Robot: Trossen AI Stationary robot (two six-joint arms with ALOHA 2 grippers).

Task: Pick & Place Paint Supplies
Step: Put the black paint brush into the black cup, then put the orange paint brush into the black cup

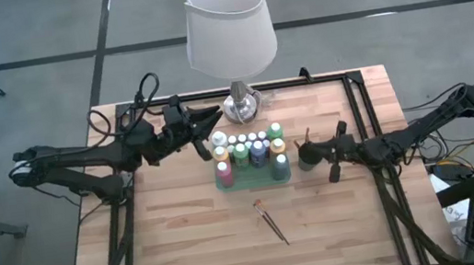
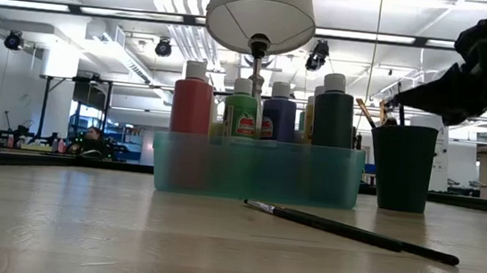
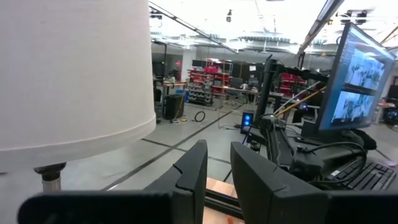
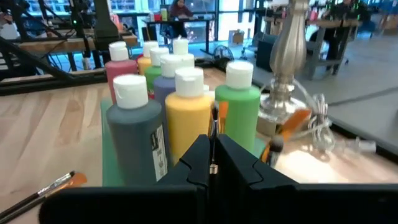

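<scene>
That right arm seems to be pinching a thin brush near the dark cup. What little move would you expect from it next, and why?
Probably a short opening. The right tool is shut on a paintbrush, poised by the dark cup that already holds brushes, so letting go of the brush in the cup seems likeliest.

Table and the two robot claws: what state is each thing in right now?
Lamp: upright.
Paint bottles: upright, capped, in the tray.
Tray: sitting flat, filled with bottles.
Cup: upright, brushes standing in it.
Loose paintbrush: lying flat on the table.
Left gripper: slightly open, empty, beside the lamp.
Right gripper: shut on a thin paintbrush, by the cup.
</scene>
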